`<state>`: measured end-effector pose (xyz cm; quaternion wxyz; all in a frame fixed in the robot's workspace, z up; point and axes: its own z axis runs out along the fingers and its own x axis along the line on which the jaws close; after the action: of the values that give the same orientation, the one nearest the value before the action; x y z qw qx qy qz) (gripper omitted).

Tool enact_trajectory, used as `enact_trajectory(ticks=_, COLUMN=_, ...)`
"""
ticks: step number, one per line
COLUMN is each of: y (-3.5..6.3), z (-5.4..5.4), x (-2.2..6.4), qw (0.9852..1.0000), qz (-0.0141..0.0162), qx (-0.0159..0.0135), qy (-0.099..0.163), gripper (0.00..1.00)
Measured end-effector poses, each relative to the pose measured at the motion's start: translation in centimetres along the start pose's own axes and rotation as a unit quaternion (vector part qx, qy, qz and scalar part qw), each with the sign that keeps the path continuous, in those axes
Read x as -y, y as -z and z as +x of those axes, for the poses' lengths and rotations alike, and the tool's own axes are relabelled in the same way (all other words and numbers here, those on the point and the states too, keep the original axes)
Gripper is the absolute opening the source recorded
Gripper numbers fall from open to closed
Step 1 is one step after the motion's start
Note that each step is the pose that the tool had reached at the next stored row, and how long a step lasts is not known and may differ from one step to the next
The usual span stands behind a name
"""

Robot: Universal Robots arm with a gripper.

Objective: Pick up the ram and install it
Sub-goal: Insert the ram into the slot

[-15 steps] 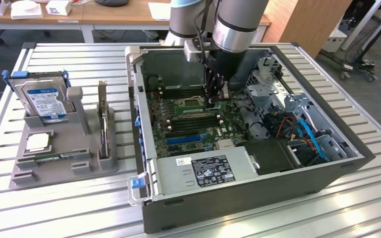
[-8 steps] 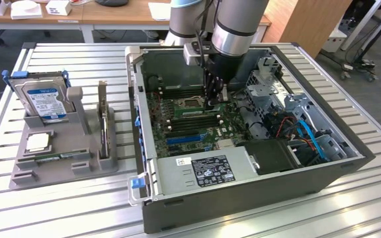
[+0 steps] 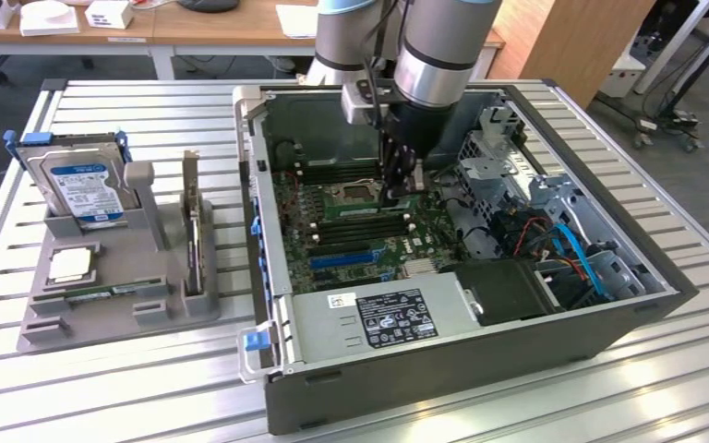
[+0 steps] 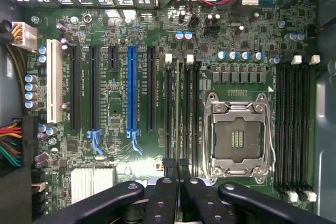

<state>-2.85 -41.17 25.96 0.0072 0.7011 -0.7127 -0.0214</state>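
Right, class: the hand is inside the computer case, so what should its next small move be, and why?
Probably a gentle push straight down: the shut hand seems to hold the ram edge-on, lined up among the memory slots beside the CPU socket.
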Motion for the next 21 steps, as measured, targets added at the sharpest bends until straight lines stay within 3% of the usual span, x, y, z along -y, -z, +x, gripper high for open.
enact_trajectory(ticks=21, y=-1.15, z=0.2, x=0.03, qw=1.0000, qz=0.0000, qx=0.0000, qy=0.000, gripper=0.11)
